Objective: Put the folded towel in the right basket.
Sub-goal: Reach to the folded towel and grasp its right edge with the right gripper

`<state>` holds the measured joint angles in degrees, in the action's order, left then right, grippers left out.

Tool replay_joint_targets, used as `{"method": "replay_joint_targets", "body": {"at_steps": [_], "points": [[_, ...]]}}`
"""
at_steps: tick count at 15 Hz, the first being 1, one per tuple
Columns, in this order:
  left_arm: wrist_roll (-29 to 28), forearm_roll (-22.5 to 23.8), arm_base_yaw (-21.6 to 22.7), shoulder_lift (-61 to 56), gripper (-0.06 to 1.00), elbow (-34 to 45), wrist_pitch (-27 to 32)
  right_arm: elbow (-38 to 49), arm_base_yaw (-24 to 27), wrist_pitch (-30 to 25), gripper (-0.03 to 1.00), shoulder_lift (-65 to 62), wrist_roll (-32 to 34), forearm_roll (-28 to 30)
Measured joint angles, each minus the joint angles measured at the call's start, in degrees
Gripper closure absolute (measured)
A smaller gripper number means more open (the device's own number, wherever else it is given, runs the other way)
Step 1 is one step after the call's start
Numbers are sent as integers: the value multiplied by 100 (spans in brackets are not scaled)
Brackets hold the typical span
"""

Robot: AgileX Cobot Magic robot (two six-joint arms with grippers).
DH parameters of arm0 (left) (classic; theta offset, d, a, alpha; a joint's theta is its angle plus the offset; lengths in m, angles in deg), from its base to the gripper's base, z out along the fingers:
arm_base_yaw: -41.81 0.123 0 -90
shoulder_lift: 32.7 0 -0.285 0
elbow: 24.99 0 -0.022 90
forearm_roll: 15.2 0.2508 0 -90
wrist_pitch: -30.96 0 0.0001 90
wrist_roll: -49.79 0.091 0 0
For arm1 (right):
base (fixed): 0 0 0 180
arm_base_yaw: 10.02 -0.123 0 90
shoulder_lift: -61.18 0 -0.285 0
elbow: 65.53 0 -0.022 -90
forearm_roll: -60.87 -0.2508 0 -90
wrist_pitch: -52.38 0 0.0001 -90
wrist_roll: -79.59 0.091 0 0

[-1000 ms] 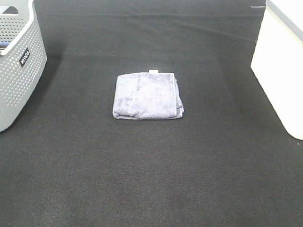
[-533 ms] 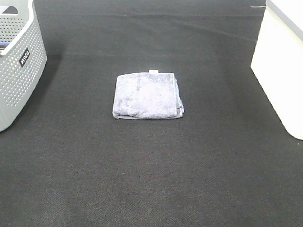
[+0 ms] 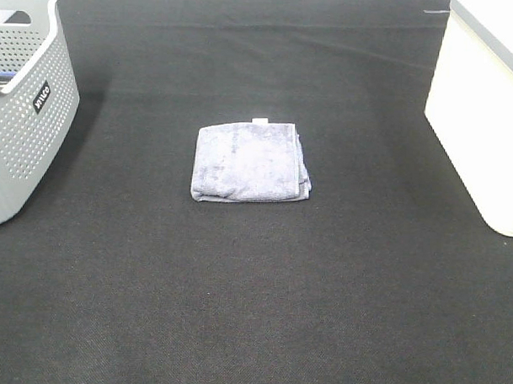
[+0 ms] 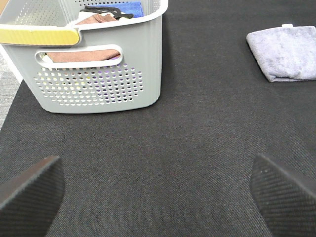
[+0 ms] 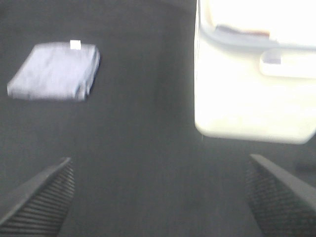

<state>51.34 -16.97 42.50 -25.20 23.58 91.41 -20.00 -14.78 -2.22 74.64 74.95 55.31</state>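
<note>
The folded towel (image 3: 251, 162) is pale grey-lavender with a small white tag at its far edge. It lies flat in the middle of the dark mat. It also shows in the left wrist view (image 4: 286, 53) and the right wrist view (image 5: 55, 71). The right basket (image 3: 489, 99) is cream-white and stands at the right edge; the right wrist view (image 5: 252, 84) shows it close. Neither arm shows in the exterior high view. My left gripper (image 4: 158, 190) is open and empty above the mat. My right gripper (image 5: 158, 195) is open and empty, well short of the towel.
A grey perforated basket (image 3: 24, 100) with a dark label stands at the left edge. In the left wrist view this basket (image 4: 94, 64) holds cloths and a blue item. The dark mat (image 3: 253, 293) covers the whole work surface.
</note>
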Motion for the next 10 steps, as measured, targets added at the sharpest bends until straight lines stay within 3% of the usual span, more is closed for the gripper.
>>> {"method": "replay_joint_targets", "body": {"at_steps": [2,5,7,10], "points": [[0,0,0,0,-3,0,0,-435,0,699,11,997,0,-115],[0,0,0,0,-3,0,0,-1220,0,1226,12,2595,-166,-464],[0,0,0,0,-3,0,0,-1518,0,1272,12,3134,-309,-567],[0,0,0,0,-3,0,0,-2825,0,1186,14,5059,-859,-1037]]}}
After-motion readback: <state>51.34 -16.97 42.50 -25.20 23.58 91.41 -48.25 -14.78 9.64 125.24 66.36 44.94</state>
